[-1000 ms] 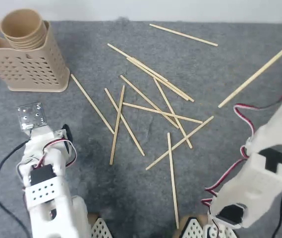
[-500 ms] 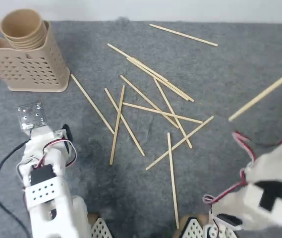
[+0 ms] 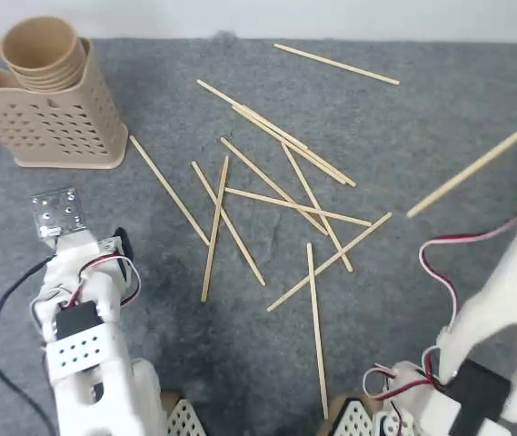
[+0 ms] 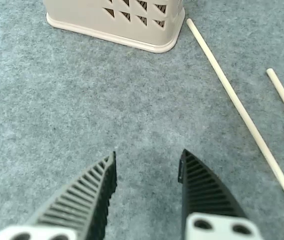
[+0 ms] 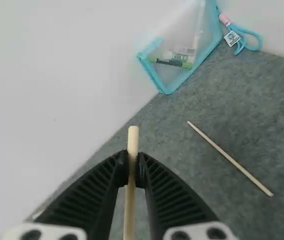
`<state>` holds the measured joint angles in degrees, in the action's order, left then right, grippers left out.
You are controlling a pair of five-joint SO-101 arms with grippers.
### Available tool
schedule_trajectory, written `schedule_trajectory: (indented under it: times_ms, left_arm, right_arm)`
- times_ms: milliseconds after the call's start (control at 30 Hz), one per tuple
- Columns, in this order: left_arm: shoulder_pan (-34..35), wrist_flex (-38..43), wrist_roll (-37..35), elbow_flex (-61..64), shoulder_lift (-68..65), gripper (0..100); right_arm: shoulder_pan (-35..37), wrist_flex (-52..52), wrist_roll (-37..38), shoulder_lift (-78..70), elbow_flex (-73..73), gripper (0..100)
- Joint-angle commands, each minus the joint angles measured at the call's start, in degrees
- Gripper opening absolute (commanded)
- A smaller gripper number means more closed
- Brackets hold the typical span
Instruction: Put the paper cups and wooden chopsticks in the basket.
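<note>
Wooden chopsticks (image 3: 214,227) strewn mid grey carpeted bench (image 3: 240,345), single chopstick (image 3: 476,166) pinched in right tool (image 5: 132,159) at right edge, paper cups (image 3: 44,50) stacked in basket (image 3: 58,127) far left, left tool (image 4: 148,154) agape and empty, white wall (image 5: 42,75) beyond

Left tool (image 4: 148,154) spread apart over grey mat (image 4: 57,100), basket (image 4: 82,12) ahead, two chopsticks (image 4: 236,101) beside, perhaps a third

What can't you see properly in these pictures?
High view: the paper cups sit nested in the basket, so their number is hidden.
Left wrist view: the basket's top is cut off by the edge.
Right wrist view: the held chopstick runs off the edge between the right jaws; the blue pouch has blurred contents.
</note>
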<state>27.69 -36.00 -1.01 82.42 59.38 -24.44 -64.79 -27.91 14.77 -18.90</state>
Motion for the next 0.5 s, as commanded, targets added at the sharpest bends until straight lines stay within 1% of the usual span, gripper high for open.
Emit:
schedule_trajectory:
  times_ms: [0, 133, 267, 367, 433, 467]
  left_arm:
    - [0.5, 0.1, 0.4, -0.6, 1.2, 20]
    - [0.5, 0.1, 0.4, -0.6, 1.2, 20]
    - [0.5, 0.1, 0.4, -0.6, 1.2, 20]
    - [0.5, 0.1, 0.4, -0.6, 1.2, 20]
    - [0.5, 0.1, 0.4, -0.6, 1.2, 20]
    - [0.5, 0.1, 0.4, -0.6, 1.2, 20]
  right_arm:
    - [1.1, 19.5, -4.4, 0.2, 11.6, 0.7]
    - [4.4, 42.3, -7.8, -1.2, 24.4, 0.7]
    - [6.5, 72.5, -8.4, -5.9, 37.3, 0.7]
    - [7.2, 95.2, -4.7, -13.2, 42.5, 0.6]
    - [8.0, 106.5, -2.1, -19.8, 42.6, 0.6]
    - [8.4, 110.5, -0.9, -22.7, 42.1, 0.6]
